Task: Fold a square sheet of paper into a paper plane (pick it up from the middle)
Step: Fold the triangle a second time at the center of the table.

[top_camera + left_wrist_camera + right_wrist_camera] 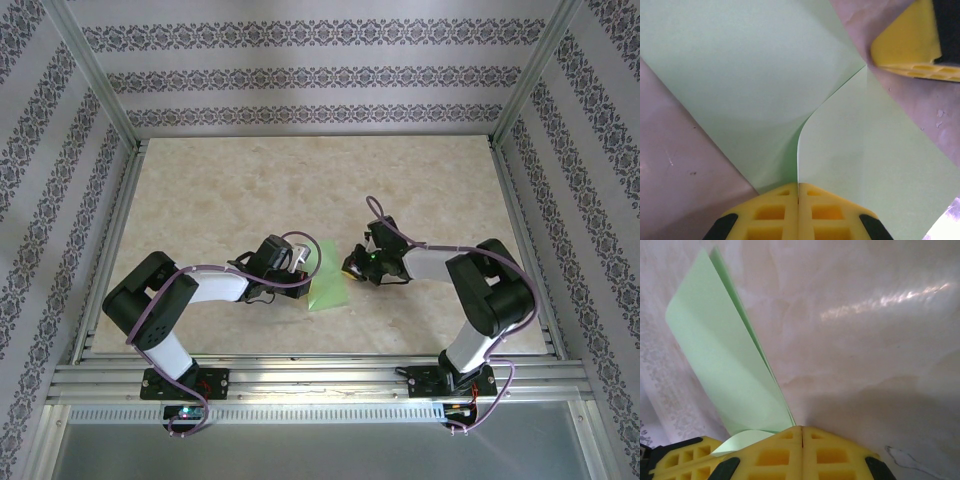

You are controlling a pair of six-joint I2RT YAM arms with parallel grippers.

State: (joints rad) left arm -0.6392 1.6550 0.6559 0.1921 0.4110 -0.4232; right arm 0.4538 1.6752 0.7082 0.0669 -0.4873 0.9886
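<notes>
On the marbled table, your left gripper pinches the square sheet of paper; your right gripper is shut and empty beside it.

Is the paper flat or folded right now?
Folded. The paper shows two layers joined at a rounded bend in the right wrist view; one flap overlaps another in the left wrist view.

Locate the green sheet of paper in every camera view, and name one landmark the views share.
Top external: the green sheet lies at the centre, between the left gripper and the right gripper.
Left wrist: it covers most of the picture, above the gripper.
Right wrist: a folded strip running from bottom centre to upper left.
Shared landmark: the right gripper, top right in the left wrist view, bottom centre in its own.
</notes>
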